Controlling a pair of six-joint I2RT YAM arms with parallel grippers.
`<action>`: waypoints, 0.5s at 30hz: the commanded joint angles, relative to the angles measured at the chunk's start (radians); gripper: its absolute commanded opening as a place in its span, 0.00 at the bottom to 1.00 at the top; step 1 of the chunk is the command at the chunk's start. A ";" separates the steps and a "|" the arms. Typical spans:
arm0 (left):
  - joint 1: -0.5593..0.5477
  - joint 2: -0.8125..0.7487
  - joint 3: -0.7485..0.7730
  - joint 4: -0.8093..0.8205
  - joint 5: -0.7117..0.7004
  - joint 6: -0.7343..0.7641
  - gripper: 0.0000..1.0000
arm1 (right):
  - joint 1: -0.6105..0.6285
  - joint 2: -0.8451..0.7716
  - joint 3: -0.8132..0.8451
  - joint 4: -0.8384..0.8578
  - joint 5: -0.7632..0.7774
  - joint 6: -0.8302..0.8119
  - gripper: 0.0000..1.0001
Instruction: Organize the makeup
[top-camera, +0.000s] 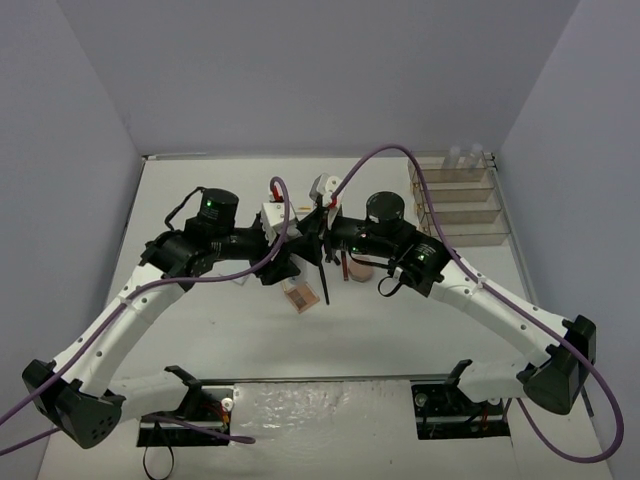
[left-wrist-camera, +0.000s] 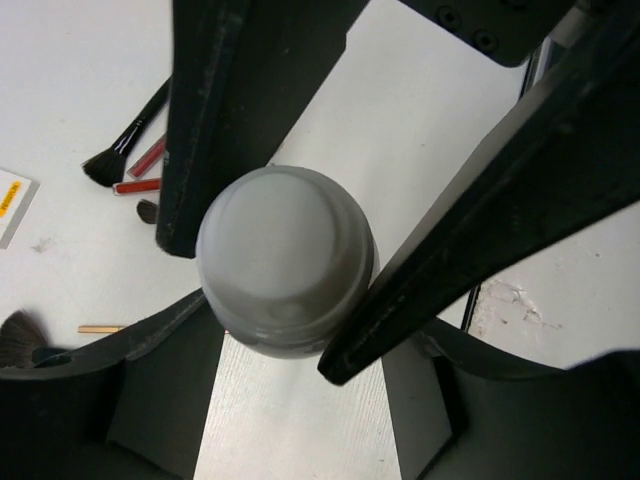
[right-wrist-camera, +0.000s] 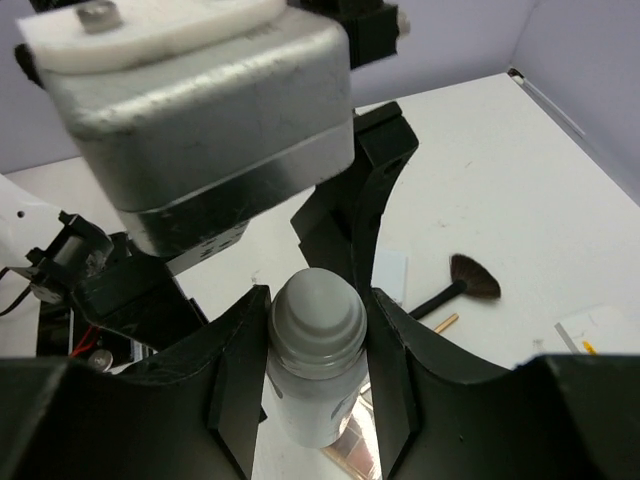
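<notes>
Both arms meet above the middle of the bench (top-camera: 250, 340), each end effector set about one clear, white-capped bottle (right-wrist-camera: 318, 340) that is held upright in the air. The right end effector (right-wrist-camera: 318, 300) is closed on the bottle, its two black fingers (right-wrist-camera: 240, 350) pressed against either side just below the cap. The left end effector (left-wrist-camera: 260, 300) reaches in from the left with its fingers around the bottle below the cap; whether these fingers grip the bottle or merely flank it cannot be told. Directly under the bottle lies the brown palette (top-camera: 301, 297), with a black brush (top-camera: 322, 265) and the round pink compact (top-camera: 357, 268) just beside it. The left wrist view shows a second brush (left-wrist-camera: 125, 150), two red pencils (left-wrist-camera: 145, 160), a tan pencil (left-wrist-camera: 100, 328) and a white square pad (left-wrist-camera: 12, 205) scattered loose on the bench. A fan-shaped brush (right-wrist-camera: 465, 280) lies apart on the left-hand side. The clear tiered organizer (top-camera: 460, 205) stands at the far right corner, well apart from the arms, with two clear bottles (top-camera: 465, 155) in its rear tier.
</notes>
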 joint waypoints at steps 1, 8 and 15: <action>-0.004 -0.057 -0.006 0.099 -0.116 -0.041 0.81 | -0.013 -0.013 0.029 0.070 0.111 -0.057 0.00; 0.004 -0.145 -0.097 0.133 -0.442 -0.151 0.97 | -0.192 -0.019 -0.025 0.184 0.210 -0.051 0.00; 0.080 -0.244 -0.213 0.113 -0.771 -0.331 0.97 | -0.459 0.048 -0.075 0.409 0.323 -0.042 0.00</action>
